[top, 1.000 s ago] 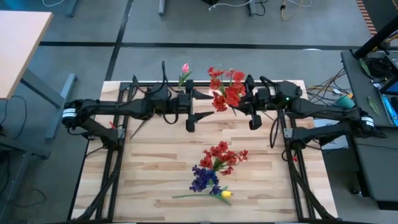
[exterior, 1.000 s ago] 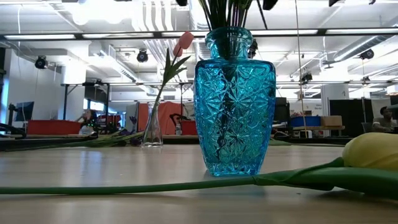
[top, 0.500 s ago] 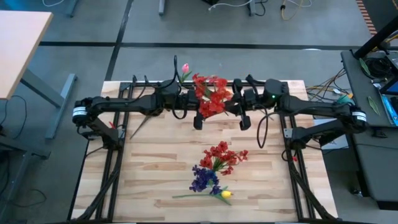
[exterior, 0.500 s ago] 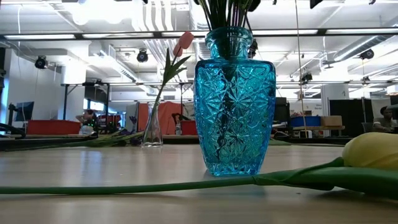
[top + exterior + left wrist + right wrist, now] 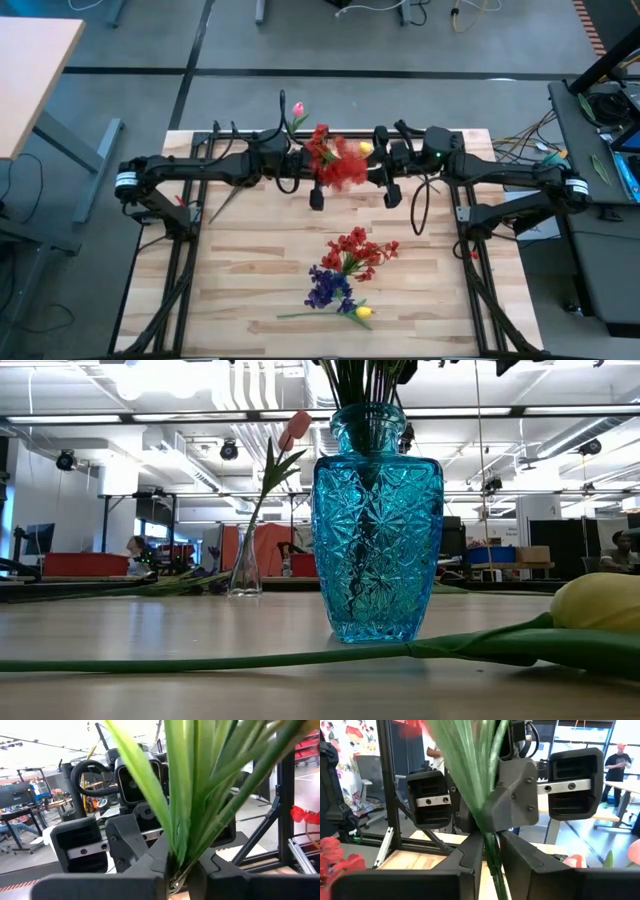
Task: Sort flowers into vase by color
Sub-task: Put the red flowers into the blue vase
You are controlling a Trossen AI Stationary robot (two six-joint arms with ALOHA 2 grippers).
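Pale plank table (image 5: 250,270) carries everything. Taking the blue glass vase (image 5: 377,520) as the landmark: the left gripper (image 5: 316,178), open a second ago, has now clamped on the green stems of the red flower cluster (image 5: 335,160) above that vase, while the right gripper (image 5: 384,180) holds the same stems from the other side and is loosening — likely a handover.

Count: one small clear vase (image 5: 244,568) left of the blue vase, holding one pink tulip (image 5: 294,430); in the blue vase stand one red cluster and one purple cluster; nearer the camera lies one yellow tulip (image 5: 363,313).
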